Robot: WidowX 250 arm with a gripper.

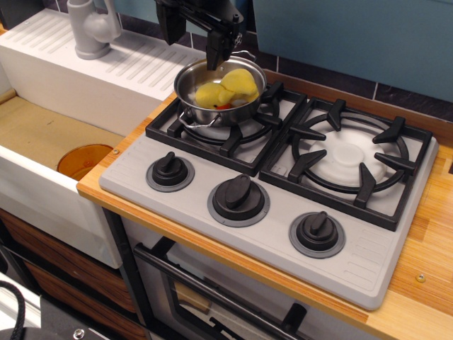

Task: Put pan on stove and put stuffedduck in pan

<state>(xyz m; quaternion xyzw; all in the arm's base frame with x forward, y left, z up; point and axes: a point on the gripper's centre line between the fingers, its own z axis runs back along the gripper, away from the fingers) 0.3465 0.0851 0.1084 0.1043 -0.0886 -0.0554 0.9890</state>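
The shiny steel pan point(191, 106) sits on the left grate of the grey stove point(212, 173). The yellow stuffedduck point(228, 88) lies inside the pan, filling most of it, with a bit of orange showing at its lower edge. My black gripper point(192, 34) hangs just above the pan's back rim, at the top of the frame. Its two fingers are spread apart and hold nothing; the duck lies free below them.
The right burner point(350, 156) has a black grate and a white disc. Three black knobs point(238, 198) line the stove front. A white sink point(42, 134) with a grey faucet point(90, 28) and an orange disc point(85, 159) lies to the left. A teal backsplash stands behind.
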